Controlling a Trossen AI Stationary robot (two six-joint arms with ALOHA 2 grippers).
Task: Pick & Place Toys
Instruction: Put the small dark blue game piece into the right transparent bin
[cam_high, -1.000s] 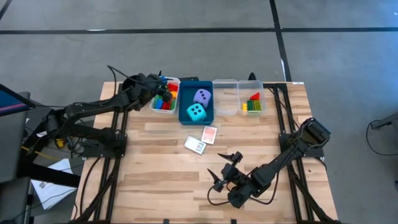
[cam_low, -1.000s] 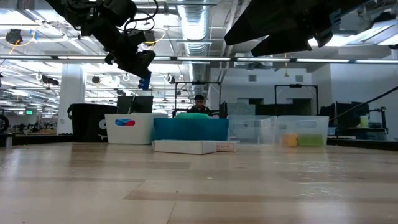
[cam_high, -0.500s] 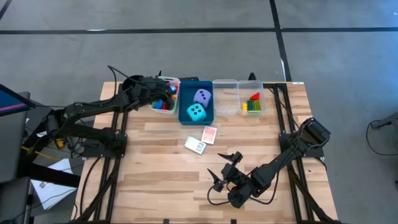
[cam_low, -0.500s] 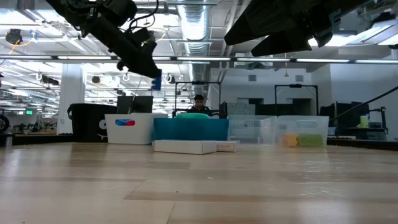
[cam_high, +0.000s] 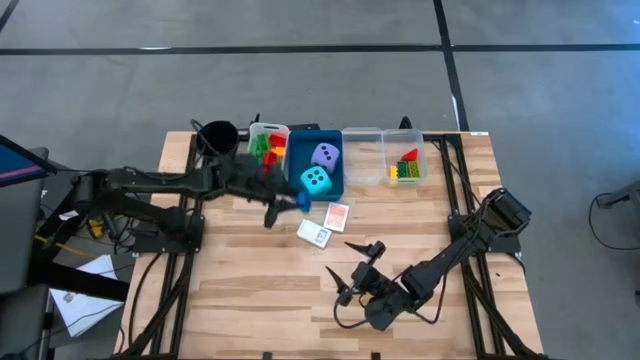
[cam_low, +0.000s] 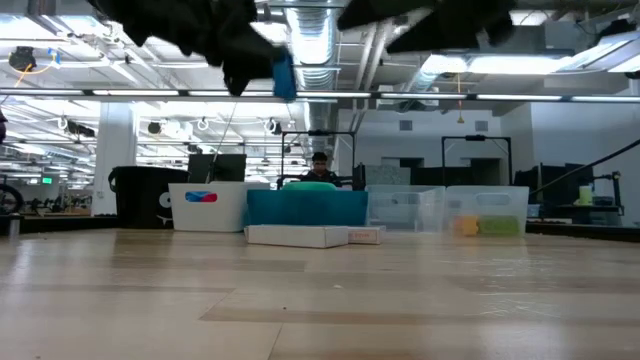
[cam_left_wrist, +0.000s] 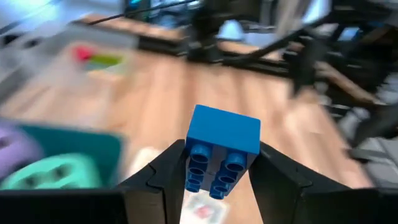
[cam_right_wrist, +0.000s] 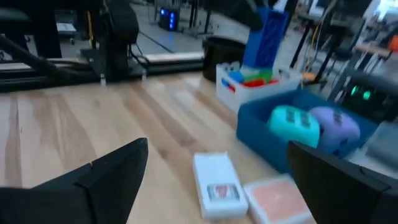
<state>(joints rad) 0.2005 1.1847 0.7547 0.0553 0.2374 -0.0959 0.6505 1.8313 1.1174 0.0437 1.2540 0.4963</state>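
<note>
The left claw (cam_left_wrist: 221, 163) pinches a blue brick (cam_left_wrist: 222, 151) above the tabletop (cam_high: 250, 290) just in front of the blue tray (cam_high: 330, 185); pinched only by its sides, it could slip; the right claw (cam_high: 358, 268) waits wide, near.

Glossy plastic blue brick (cam_left_wrist: 221, 149); pale wood-plank table (cam_high: 260, 280); soft cloth cyan die (cam_high: 316, 180).

Blurred and cut off, operator.
You see the left claw (cam_low: 262, 62) only as a dark smear in the low view, its blue brick (cam_low: 284, 72) a streak (sharp only at the wrist). The right claw (cam_right_wrist: 217, 163) runs off the wrist view's lower edge; the card packs (cam_high: 325, 225) print is too small to read.
</note>
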